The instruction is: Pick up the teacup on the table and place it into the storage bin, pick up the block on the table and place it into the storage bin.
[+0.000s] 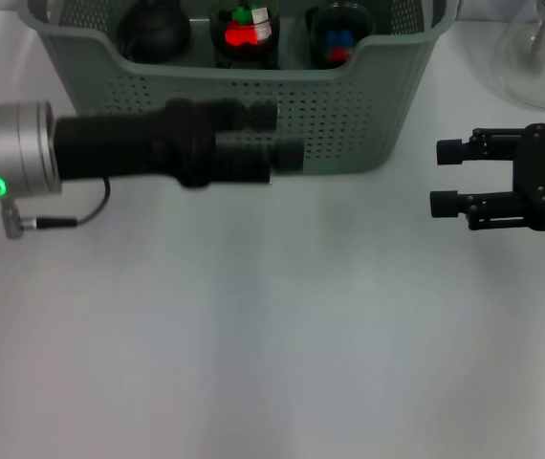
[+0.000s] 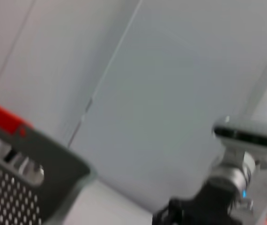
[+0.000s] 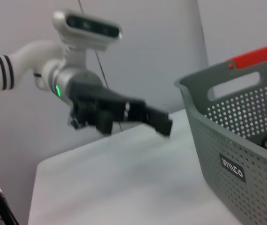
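1. Left gripper hangs just in front of the storage bin's near wall; we see its fingers apart, holding nothing.
2. Right gripper hovers at 3 o'clock above the table, fingers spread, empty.
3. Storage bin at 12 o'clock: grey-green, perforated walls, cut-out handle, small black label with white lettering.
4. Inside we make out dark rounded items with red, green and blue; their identity is unclear. The bin's top is cut off.
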`<state>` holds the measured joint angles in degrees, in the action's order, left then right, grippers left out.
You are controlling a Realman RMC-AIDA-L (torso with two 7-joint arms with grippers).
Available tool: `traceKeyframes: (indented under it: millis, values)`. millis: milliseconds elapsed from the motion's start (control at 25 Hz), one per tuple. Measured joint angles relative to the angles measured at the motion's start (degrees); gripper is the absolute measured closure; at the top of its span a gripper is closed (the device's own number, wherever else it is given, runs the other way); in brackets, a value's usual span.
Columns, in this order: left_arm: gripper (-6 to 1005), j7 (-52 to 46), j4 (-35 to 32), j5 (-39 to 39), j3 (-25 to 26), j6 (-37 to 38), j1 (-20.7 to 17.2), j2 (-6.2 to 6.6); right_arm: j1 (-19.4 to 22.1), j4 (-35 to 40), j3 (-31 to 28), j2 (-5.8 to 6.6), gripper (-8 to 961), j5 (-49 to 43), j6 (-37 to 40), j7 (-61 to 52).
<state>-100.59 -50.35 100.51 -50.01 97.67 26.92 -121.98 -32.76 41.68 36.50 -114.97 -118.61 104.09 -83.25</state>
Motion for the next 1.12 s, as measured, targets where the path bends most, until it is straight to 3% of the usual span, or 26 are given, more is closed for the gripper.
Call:
traceKeyframes:
  millis: [160,320,560,1120]
  values:
    - [135,5.0,4.0,3.1,0.1,-0.6,-0.2,1.2,-0.1,-0.8,0.4,0.08,174,0.0,0.5,1.8]
    - [136,6.5,5.7,5.5,0.3,-1.3,0.1,1.54,-0.6,-1.3,1.5,-0.01,174,-0.2,0.5,2.8]
    - [138,9.1,6.1,5.8,0.6,-1.8,-0.3,1.63,-2.3,-1.6,4.1,-0.14,174,-0.4,-0.6,2.6]
    - [138,10.8,8.0,6.0,-0.2,-3.4,1.5,1.12,-3.7,-1.6,4.4,0.39,174,-1.8,-1.4,2.4]
